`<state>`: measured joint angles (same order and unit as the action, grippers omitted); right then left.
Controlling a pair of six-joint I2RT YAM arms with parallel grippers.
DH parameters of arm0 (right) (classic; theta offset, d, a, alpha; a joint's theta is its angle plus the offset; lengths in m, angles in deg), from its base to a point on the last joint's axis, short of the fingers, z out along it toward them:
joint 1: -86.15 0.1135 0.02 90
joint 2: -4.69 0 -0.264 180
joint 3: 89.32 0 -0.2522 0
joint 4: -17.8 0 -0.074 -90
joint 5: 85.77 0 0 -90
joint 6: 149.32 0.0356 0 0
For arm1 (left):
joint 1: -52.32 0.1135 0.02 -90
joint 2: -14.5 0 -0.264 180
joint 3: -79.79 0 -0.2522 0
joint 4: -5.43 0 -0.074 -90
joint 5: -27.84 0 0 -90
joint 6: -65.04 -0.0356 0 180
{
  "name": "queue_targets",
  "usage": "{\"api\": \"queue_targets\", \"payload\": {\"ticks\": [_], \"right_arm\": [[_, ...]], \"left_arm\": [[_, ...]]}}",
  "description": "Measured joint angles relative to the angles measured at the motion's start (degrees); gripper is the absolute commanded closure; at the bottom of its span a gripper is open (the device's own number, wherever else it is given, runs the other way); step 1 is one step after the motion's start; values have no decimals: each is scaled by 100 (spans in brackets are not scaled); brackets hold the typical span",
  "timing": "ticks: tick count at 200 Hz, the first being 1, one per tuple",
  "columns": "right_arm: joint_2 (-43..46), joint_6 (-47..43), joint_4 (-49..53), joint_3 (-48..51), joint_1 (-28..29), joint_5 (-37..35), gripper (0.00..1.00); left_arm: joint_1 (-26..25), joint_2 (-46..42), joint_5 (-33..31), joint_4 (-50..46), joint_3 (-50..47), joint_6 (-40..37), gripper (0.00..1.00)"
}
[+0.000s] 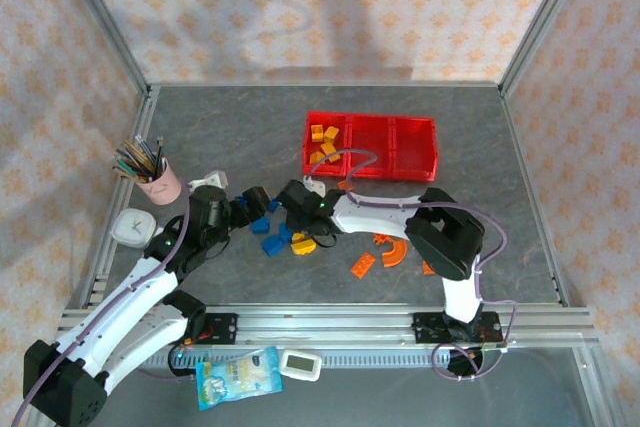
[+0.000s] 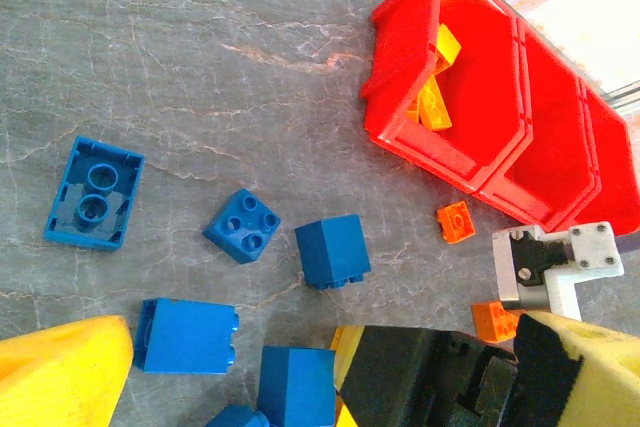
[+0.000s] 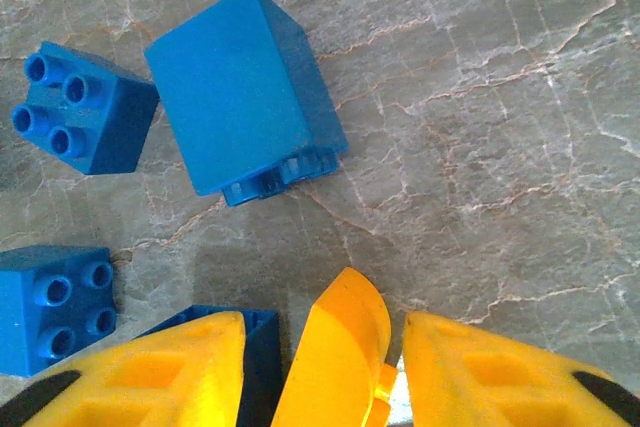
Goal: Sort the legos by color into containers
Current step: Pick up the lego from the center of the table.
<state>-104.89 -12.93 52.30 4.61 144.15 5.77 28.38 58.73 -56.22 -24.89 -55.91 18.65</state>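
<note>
The red containers stand at the back of the table, and their left bin holds yellow legos. Blue legos lie scattered in front, among them a tall block and a studded square. My right gripper is low over a yellow curved lego. Its open fingers stand either side of the piece with small gaps. My left gripper hangs wide open above the blue blocks, holding nothing, with the right arm's black wrist between its fingers.
Orange pieces and an orange arc lie right of the blue pile, with small orange blocks near the bins. A pink pencil cup and a white clock stand at the left. A snack packet lies on the near rail.
</note>
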Motion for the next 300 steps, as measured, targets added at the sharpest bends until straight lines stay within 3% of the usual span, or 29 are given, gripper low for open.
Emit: {"api": "queue_targets", "payload": {"ticks": [167,224,300], "right_arm": [[37,39,208,195,26,-155,65],[35,33,229,195,26,-155,74],[133,-208,367,-22,-35,-334,78]], "left_arm": [[0,0,0,0,0,0,1],[0,0,0,0,0,0,1],[0,7,111,2,28,0,1]]}}
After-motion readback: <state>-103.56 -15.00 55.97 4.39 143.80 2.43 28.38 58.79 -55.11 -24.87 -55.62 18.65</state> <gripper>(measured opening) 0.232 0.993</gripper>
